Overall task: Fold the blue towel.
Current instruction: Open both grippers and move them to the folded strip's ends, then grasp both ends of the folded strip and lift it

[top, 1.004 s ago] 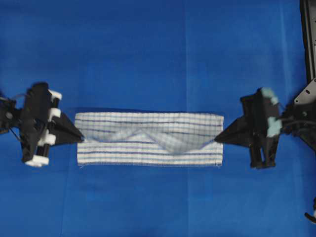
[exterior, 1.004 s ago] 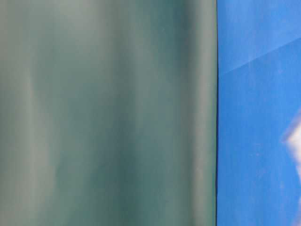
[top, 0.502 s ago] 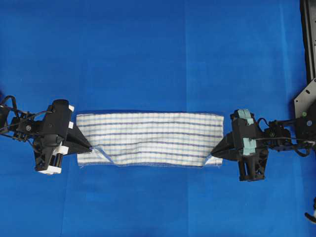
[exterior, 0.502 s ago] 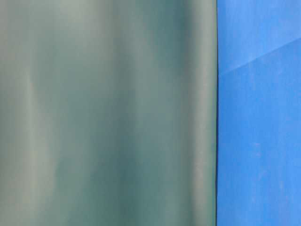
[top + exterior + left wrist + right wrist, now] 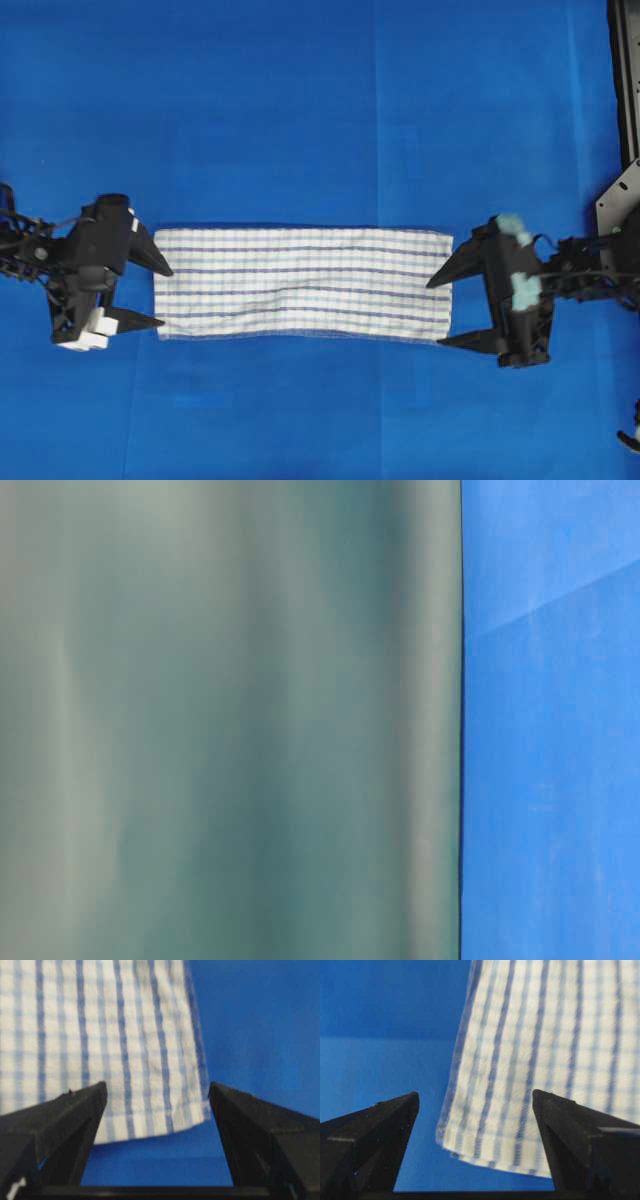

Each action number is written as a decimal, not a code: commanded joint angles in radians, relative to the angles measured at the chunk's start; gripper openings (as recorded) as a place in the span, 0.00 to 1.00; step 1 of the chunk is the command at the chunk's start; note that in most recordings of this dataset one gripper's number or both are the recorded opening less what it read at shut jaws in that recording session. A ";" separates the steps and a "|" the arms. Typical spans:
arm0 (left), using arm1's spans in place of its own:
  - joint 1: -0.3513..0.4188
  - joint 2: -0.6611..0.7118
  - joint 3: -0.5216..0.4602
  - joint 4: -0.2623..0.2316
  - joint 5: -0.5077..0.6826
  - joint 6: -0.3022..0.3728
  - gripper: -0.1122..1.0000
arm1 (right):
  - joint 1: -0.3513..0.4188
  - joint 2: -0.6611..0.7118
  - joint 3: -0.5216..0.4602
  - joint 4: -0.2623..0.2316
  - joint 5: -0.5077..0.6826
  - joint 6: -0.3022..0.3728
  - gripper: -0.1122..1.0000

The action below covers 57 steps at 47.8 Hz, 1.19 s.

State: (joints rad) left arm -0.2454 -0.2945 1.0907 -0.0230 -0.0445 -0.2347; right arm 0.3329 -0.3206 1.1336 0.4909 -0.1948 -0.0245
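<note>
Blue-striped white towel [image 5: 302, 283] flat at centre of the blue-covered table [image 5: 300, 110], lying as a long narrow band, seemingly one lengthwise fold done; crosswise folds likely left. Left hand [image 5: 148, 294] at 9 o'clock and right hand [image 5: 445, 312] at 3 o'clock, both spread, grasping nothing

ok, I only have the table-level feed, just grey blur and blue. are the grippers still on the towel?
Observer: No. Overhead shows the left gripper open at the blue-striped white towel's left end, holding nothing.
Operator: right one?
Observer: The right gripper is open too, at the right end; its wrist view shows the towel corner lying loose between the fingers.
Operator: fold landed?
Observer: Towel lies flat as a long striped band on the blue table covering, edges roughly lined up.
</note>
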 commanded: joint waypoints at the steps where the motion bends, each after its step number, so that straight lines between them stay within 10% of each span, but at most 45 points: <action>1: 0.037 -0.038 -0.003 0.005 0.003 0.006 0.80 | -0.048 -0.069 0.008 -0.002 0.021 -0.014 0.82; 16: 0.147 -0.025 0.005 0.005 0.005 0.051 0.80 | -0.258 -0.087 0.020 -0.025 0.153 -0.060 0.82; 42: 0.252 0.195 0.017 0.008 -0.100 0.058 0.77 | -0.333 0.186 -0.002 -0.051 0.029 -0.061 0.79; 48: 0.250 0.198 0.018 0.008 -0.087 0.054 0.68 | -0.333 0.192 -0.009 -0.052 0.032 -0.063 0.62; 57: 0.242 0.199 0.009 0.008 -0.054 0.054 0.29 | -0.325 0.192 -0.008 -0.054 0.041 -0.063 0.20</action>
State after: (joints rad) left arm 0.0015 -0.0905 1.1137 -0.0169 -0.1089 -0.1795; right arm 0.0046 -0.1243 1.1351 0.4403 -0.1534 -0.0859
